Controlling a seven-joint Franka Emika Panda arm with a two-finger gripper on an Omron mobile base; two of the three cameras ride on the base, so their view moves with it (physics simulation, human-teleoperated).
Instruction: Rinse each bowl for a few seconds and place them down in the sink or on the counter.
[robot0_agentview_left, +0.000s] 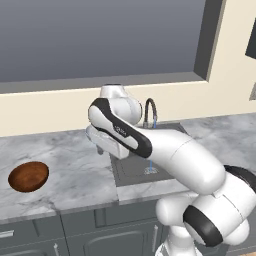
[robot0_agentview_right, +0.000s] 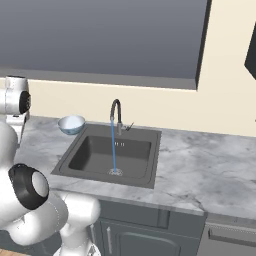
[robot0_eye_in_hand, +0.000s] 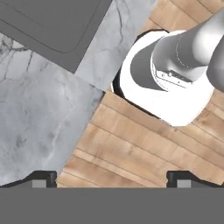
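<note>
The dark reddish-brown bowl (robot0_agentview_left: 29, 176) sits upright on the counter (robot0_agentview_left: 75, 172) at the far left, well away from the sink (robot0_agentview_left: 135, 170). On the counter (robot0_agentview_right: 200, 160) by the sink's (robot0_agentview_right: 112, 155) back left corner stands the pale blue-white bowl (robot0_agentview_right: 71, 124). Water runs from the faucet (robot0_agentview_right: 116, 112) down to the drain. My gripper (robot0_eye_in_hand: 111, 176) is open and empty, pointing down over the counter's front edge left of the sink. It shows in the left base view as the hand (robot0_agentview_left: 100, 142) between the brown bowl and the basin.
The hand view looks down on the marbled counter (robot0_eye_in_hand: 35, 118), a corner of the sink (robot0_eye_in_hand: 57, 26), wooden floor (robot0_eye_in_hand: 131, 148) and my own base. A wide window runs behind the counter (robot0_agentview_left: 100, 40). Dark cabinet fronts (robot0_agentview_right: 150, 225) sit below.
</note>
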